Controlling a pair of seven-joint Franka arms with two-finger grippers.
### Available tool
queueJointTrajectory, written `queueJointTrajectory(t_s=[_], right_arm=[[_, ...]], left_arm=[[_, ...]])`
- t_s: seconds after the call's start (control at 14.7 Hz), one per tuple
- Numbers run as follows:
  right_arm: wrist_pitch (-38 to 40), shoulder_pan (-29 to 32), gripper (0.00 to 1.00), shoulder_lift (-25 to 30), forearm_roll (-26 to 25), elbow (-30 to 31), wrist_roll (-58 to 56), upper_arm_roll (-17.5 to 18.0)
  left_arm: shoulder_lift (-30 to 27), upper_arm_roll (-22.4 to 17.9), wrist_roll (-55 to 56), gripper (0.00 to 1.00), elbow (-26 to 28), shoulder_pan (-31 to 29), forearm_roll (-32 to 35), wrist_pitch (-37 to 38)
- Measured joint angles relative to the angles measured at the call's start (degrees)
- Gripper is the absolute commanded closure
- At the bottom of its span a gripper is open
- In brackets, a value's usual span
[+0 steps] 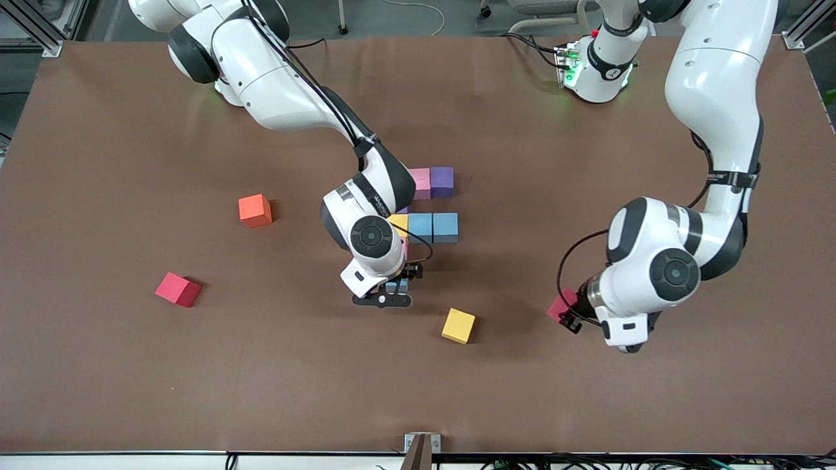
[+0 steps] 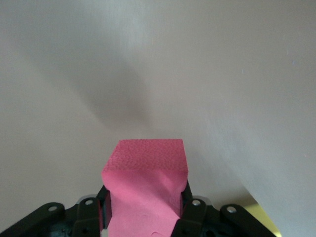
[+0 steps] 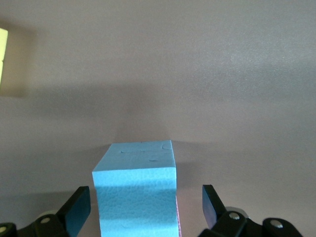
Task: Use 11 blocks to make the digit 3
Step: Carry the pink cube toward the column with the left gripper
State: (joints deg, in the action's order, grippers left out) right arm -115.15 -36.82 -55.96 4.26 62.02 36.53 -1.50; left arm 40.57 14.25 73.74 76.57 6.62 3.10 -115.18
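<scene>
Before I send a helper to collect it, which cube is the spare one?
Start at the right arm's end of the table. Two loose cubes lie there: the orange cube is the one farther from the front camera, beside the right arm's wrist; the red cube lies nearer.

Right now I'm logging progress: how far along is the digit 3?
Partly built: the pink, purple, yellow and blue foam cubes sit joined. The open right gripper straddles a blue cube; the left gripper grips a pink cube. The loose yellow cube and red cube remain.
</scene>
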Motion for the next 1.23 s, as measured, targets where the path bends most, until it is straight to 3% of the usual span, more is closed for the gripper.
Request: queueJointTrajectory(t_s=[0.34,0.68,1.23], right_arm=[[0.26,0.09,0.00,0.02,0.00,0.00,-0.50,-0.25],[0.36,0.09,0.00,0.02,0.00,0.00,-0.83,-0.26],[0.74,0.20,0.00,0.02,0.00,0.08,-2.16,-0.40]], left_arm=[[-0.25,4.69,14.50,0.64,0.00,1.65,0.00,0.79],[-0.33,4.87,26.12,0.64,0.01,8.05,0.00,0.79],[-0.02,4.32,37.58,0.65,0.37,11.49,0.00,-0.66]])
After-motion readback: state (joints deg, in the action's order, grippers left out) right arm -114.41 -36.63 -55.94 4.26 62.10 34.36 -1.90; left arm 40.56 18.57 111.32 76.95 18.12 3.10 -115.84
